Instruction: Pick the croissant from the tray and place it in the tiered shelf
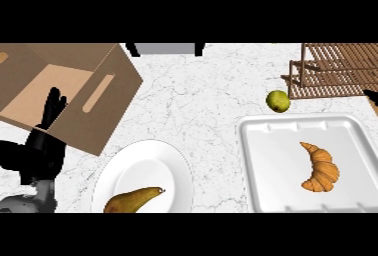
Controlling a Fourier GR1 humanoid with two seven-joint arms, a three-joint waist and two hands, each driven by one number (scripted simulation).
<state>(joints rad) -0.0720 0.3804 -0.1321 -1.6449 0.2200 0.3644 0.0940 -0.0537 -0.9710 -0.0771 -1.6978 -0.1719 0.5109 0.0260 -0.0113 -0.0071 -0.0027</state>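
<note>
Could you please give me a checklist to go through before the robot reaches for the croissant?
1. Croissant lies uncovered in the tray: ok.
2. Nothing else in the tray around it: ok.
3. Shelf has a free tier: the visible slats are bare, but the rest is cut off: cannot tell.
4. Green fruit sits on the counter off the tray's far left corner, away from the croissant: ok.
5. Left robot hand is open at the left edge, holding nothing: ok.
6. Right robot hand ready: only a dark sliver at the right edge may be it: cannot tell.
</note>
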